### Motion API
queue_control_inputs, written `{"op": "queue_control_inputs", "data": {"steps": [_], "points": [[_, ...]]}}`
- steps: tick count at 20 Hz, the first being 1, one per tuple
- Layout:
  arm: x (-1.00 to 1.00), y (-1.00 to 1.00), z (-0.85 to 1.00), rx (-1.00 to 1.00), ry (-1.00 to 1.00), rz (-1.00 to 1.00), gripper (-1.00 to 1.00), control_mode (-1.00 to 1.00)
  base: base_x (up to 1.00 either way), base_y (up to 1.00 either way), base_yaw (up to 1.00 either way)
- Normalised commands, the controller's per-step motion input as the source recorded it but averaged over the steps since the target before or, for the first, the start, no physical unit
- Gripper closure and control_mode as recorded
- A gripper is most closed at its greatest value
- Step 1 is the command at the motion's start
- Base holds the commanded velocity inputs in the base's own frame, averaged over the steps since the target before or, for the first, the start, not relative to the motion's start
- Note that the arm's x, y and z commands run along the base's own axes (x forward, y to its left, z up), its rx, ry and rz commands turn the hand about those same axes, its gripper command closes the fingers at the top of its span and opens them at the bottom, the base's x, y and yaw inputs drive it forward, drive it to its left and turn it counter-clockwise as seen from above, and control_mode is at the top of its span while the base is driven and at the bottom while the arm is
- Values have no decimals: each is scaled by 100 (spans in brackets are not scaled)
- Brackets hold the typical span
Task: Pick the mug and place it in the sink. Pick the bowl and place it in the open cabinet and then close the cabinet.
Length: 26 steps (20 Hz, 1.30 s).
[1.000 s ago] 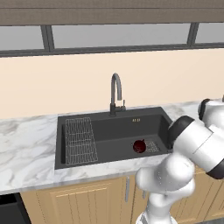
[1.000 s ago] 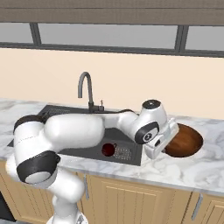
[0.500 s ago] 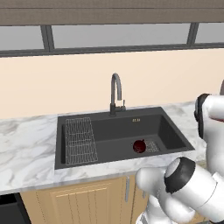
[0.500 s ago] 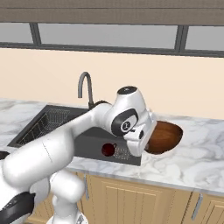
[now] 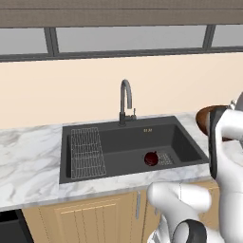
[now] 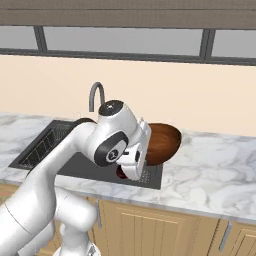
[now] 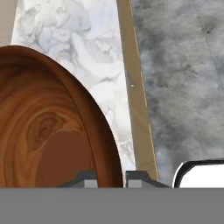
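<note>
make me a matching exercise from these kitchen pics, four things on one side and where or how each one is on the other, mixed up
Things:
1. small dark red mug
2. wide reddish-brown wooden bowl
3. dark curved gooseneck faucet
4. wire rack

Places or states:
A. lying in the left part of the dark grey rectangular sink
B. standing at the back edge of the sink
C. held tilted in the robot's hand, above the counter
D. sitting on the sink floor by the drain

Pairs: 1-D, 2-C, 3-B, 4-A

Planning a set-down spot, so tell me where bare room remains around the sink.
Marble counter left of the sink is bare. In the basin, the floor between wire rack and mug is free. The right side is crowded: the gripper holds the bowl there.
</note>
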Motion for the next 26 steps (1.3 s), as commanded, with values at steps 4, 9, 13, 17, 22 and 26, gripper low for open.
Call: {"op": "queue_control_inputs", "data": {"steps": [4, 9, 13, 17, 22, 26], "points": [[-1, 74, 4, 0, -13, 11, 100, -100, 0, 0, 0], [0, 40, 27, 0, 8, 2, 100, -100, 0, 0, 0], [-6, 32, 25, 0, 2, 2, 100, -100, 0, 0, 0], [-1, 48, 14, 0, 0, 2, 100, -100, 0, 0, 0], [-3, 26, 12, 4, 0, 4, 100, -100, 0, 0, 0], [-16, 16, 7, 14, 0, 9, 100, -100, 0, 0, 0]]}}
